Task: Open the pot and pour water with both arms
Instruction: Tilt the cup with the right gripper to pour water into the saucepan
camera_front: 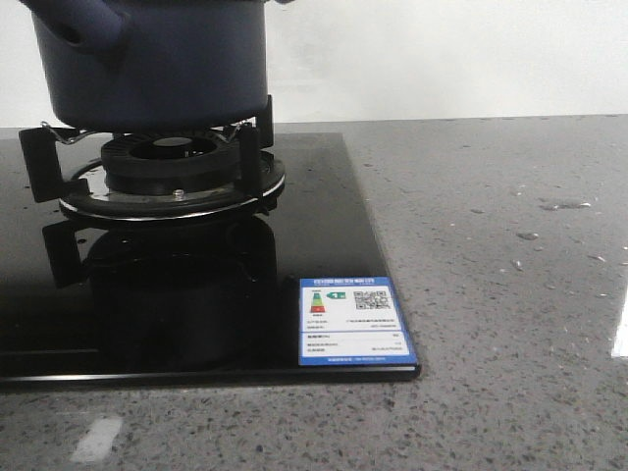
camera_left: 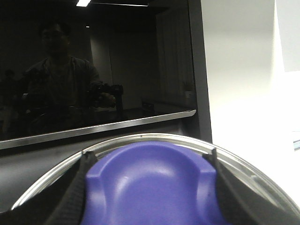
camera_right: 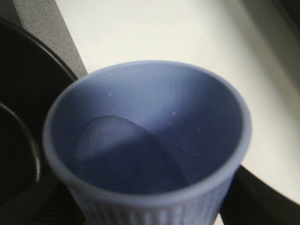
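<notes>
Your grey speckled surface (camera_front: 491,245) runs under a pale wall, with a black glass hob (camera_front: 196,324) set into its left half. At the far left the pot (camera_front: 147,59) sits on the burner grate (camera_front: 167,172), top left of the front view, its stubby side handle pointing left; its top is cut off, so you cannot see from here whether it is open. It looks dark navy, matte and straight-sided.

Your left claw (camera_left: 150,187) is pinching the blue knob of a glass lid (camera_left: 140,138), a dark finger pressed on each side, with the lid's steel rim arcing above. Judge the lid as lifted clear, so the opening step looks done.

To the right, a few drops of water (camera_front: 564,205) lie on the stone. Your right claw is wrapped around a light blue ribbed cup (camera_right: 150,140), held tilted towards the pot, the pot's dark rim just beside it. The cup looks nearly empty, though blur leaves that uncertain. Next, tip it steadily over the pot's mouth while keeping the lid aside.
</notes>
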